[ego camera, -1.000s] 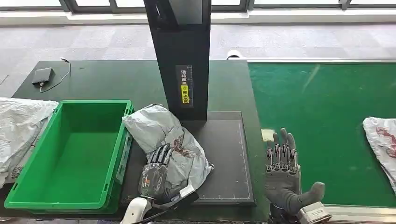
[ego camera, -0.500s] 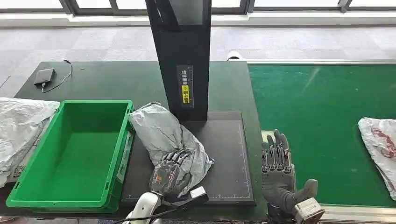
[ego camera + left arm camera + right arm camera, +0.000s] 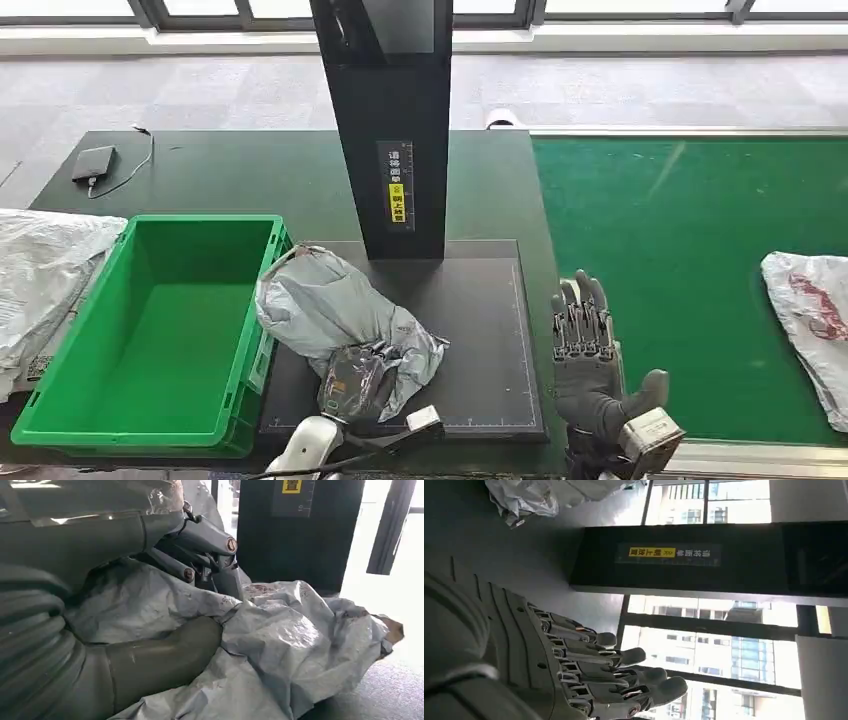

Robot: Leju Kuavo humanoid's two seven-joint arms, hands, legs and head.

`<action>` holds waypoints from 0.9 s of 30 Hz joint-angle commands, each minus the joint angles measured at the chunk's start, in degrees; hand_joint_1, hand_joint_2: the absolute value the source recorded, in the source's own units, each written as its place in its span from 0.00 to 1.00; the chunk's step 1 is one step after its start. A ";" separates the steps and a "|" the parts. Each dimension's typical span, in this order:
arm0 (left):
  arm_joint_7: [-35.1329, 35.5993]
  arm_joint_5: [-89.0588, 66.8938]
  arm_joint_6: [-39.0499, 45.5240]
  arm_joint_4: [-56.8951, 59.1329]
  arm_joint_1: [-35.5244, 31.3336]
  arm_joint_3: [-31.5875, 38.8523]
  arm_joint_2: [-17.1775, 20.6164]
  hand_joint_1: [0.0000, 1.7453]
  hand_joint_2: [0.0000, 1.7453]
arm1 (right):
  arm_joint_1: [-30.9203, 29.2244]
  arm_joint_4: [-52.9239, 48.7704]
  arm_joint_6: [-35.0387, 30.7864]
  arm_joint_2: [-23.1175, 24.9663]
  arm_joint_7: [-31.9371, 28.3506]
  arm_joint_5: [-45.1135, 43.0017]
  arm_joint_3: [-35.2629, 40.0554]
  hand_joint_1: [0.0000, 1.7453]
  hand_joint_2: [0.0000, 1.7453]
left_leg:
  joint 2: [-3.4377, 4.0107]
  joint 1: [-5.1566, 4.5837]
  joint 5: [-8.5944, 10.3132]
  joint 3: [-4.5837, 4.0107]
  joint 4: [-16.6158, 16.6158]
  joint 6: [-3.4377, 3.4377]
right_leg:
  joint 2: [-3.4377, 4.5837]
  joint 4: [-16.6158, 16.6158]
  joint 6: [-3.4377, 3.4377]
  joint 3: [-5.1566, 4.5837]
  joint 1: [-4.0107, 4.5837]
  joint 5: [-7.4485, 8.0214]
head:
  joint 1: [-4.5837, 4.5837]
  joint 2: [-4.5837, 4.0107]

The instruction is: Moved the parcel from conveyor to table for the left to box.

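Our left hand [image 3: 357, 381] clamps its fingers [image 3: 200, 555] on the crumpled grey plastic parcel [image 3: 335, 315] (green plastic crate [image 3: 60, 400] at nine o'clock, for boxing); our right hand [image 3: 588, 360] hangs with fingers apart.

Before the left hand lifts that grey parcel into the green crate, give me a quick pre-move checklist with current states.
1. Left hand grip on the grey parcel: ok; fingers and thumb are closed into the wrinkled bag in the left wrist view.
2. Green crate ready to receive: ok; its inside is empty and it sits right beside the parcel.
3. Parcel free of the black scanner post: ok; a strip of dark mat shows between them.
4. Right hand out of the way: ok; open, holding nothing, at the conveyor belt edge.
5. Grip firm enough to lift: cannot tell.
6. Next parcel waiting on the belt: ok.
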 commanded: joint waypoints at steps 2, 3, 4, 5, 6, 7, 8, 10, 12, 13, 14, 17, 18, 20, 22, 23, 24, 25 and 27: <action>0.14 -0.27 -1.05 0.40 1.77 0.63 1.59 1.00 1.00 | -2.20 4.46 0.34 -1.51 0.05 -0.25 -0.44 0.00 0.00 | 0.13 -0.02 0.05 0.01 -0.09 0.04 | 0.11 -0.09 0.01 -0.01 -0.01 0.08 | 0.00 -0.02; 0.14 -0.27 -1.05 0.40 1.77 0.63 1.59 1.00 1.00 | -2.20 4.46 0.34 -1.51 0.05 -0.25 -0.44 0.00 0.00 | 0.18 -0.01 0.10 0.00 -0.16 0.05 | 0.15 -0.18 0.01 -0.03 0.00 0.16 | 0.00 0.00; 0.14 -0.27 -1.05 0.40 1.77 0.63 1.59 1.00 1.00 | -2.20 4.46 0.34 -1.51 0.05 -0.25 -0.44 0.00 0.00 | 0.15 0.00 0.06 -0.01 -0.11 0.04 | 0.12 -0.13 0.01 -0.02 0.01 0.11 | 0.00 0.00; 0.14 -0.27 -1.05 0.40 1.77 0.63 1.59 1.00 1.00 | -2.20 4.46 0.34 -1.51 0.05 -0.25 -0.44 0.00 0.00 | 0.18 -0.02 0.11 0.00 -0.18 0.06 | 0.14 -0.20 0.01 -0.04 -0.01 0.17 | 0.00 -0.02; 0.14 -0.27 -1.05 0.40 1.77 0.63 1.59 1.00 1.00 | -2.20 4.46 0.34 -1.51 0.05 -0.25 -0.44 0.00 0.00 | 0.15 -0.01 0.07 0.00 -0.11 0.05 | 0.12 -0.13 0.01 -0.01 0.00 0.12 | 0.00 0.00; -0.22 -0.44 -0.90 0.01 1.90 0.83 1.54 1.00 1.00 | -2.04 4.21 0.44 -1.34 0.05 -0.26 -0.66 0.00 0.00 | 0.12 -0.02 0.05 0.01 -0.09 0.04 | 0.10 -0.09 0.01 -0.01 -0.02 0.08 | 0.00 0.00; -0.86 -0.66 0.07 -0.82 2.03 1.11 1.31 1.00 1.00 | -1.92 3.99 0.62 -1.17 0.05 -0.29 -0.98 0.00 0.00 | 0.14 0.01 0.07 -0.02 -0.12 0.05 | 0.11 -0.16 0.01 -0.03 0.01 0.13 | 0.00 0.00; -2.34 -0.54 2.22 -3.34 2.61 1.26 1.02 1.00 1.00 | -1.64 3.50 0.83 -0.96 0.05 -0.30 -1.39 0.00 0.00 | 0.13 -0.01 0.07 -0.02 -0.12 0.05 | 0.10 -0.13 0.01 -0.05 0.00 0.11 | 0.00 0.00; -4.75 -0.04 6.40 -8.49 4.10 1.15 0.81 1.00 1.00 | -1.23 3.00 1.15 -0.85 0.06 -0.19 -1.89 0.00 0.00 | 0.11 0.01 0.06 -0.06 -0.09 0.05 | 0.08 -0.13 0.01 -0.07 0.02 0.11 | 0.02 0.00; -5.71 -1.02 9.32 -12.50 5.25 0.72 0.84 1.00 1.00 | -1.13 2.84 1.38 -0.84 0.05 -0.20 -2.14 0.00 0.00 | 0.11 -0.01 0.04 -0.08 -0.05 0.05 | 0.08 -0.06 0.01 -0.12 -0.01 0.08 | 0.00 0.00; -6.29 -1.91 11.82 -15.69 6.15 0.26 0.91 1.00 1.00 | -1.13 2.84 1.48 -0.79 0.03 -0.29 -2.39 0.00 0.00 | 0.13 0.01 0.06 -0.11 -0.07 0.06 | 0.09 -0.12 0.01 -0.14 0.02 0.12 | 0.00 0.00; -8.39 -5.23 12.50 -29.16 9.67 1.33 -0.06 1.00 1.00 | -1.27 3.01 1.56 -0.63 -0.02 -0.57 -3.04 0.00 0.00 | 0.06 0.00 0.03 -0.21 0.01 0.04 | 0.04 -0.01 0.01 -0.27 0.01 0.05 | 0.00 0.00; -8.73 -6.59 12.50 -34.09 10.68 1.51 -0.30 1.00 1.00 | -1.36 3.02 1.48 -0.52 -0.02 -0.64 -3.32 0.00 0.00 | 0.11 0.05 0.00 -0.29 0.07 0.06 | 0.10 -0.01 0.02 -0.34 0.06 0.06 | 0.00 0.00; -8.60 -8.15 12.50 -40.10 11.76 0.72 0.25 1.00 1.00 | -1.38 2.95 1.61 -0.38 -0.02 -0.69 -3.82 0.00 0.00 | 0.16 0.04 -0.02 -0.32 0.10 0.07 | 0.14 0.01 0.02 -0.36 0.05 0.06 | 0.00 0.00; -8.35 -8.85 12.50 -42.41 12.22 0.40 0.55 1.00 1.00 | -1.30 2.87 1.57 -0.32 -0.02 -0.70 -3.99 0.00 0.00 | 0.15 0.03 0.00 -0.30 0.04 0.07 | 0.13 -0.03 0.02 -0.37 0.05 0.07 | 0.00 0.00; -7.75 -10.11 12.50 -45.72 12.49 0.14 1.88 1.00 1.00 | -1.02 2.59 1.36 -0.23 -0.02 -0.79 -4.32 0.00 0.00 | 0.15 -0.02 0.03 -0.26 -0.03 0.07 | 0.12 -0.05 0.02 -0.38 0.00 0.07 | 0.00 0.00; -8.77 -10.11 12.50 -47.47 12.77 0.92 1.85 1.00 1.00 | -0.82 2.43 1.25 -0.24 -0.02 -0.87 -4.45 0.00 0.00 | 0.10 0.02 0.01 -0.31 0.04 0.05 | 0.09 -0.01 0.01 -0.37 0.03 0.05 | 0.02 0.00; -11.17 -10.11 12.50 -49.48 13.51 2.73 1.13 1.00 1.00 | -0.31 2.02 0.94 -0.30 -0.02 -1.13 -4.68 0.00 0.00 | 0.15 0.04 -0.01 -0.33 0.06 0.02 | 0.15 0.03 -0.01 -0.42 0.05 0.05 | 0.00 -0.02; -14.03 -10.11 12.50 -52.35 14.06 4.96 -0.11 1.00 1.00 | 0.62 1.22 0.53 -0.46 -0.02 -1.65 -4.83 0.00 0.00 | 0.11 0.05 0.00 -0.33 0.04 0.03 | 0.11 -0.02 0.00 -0.40 0.06 0.05 | 0.02 0.00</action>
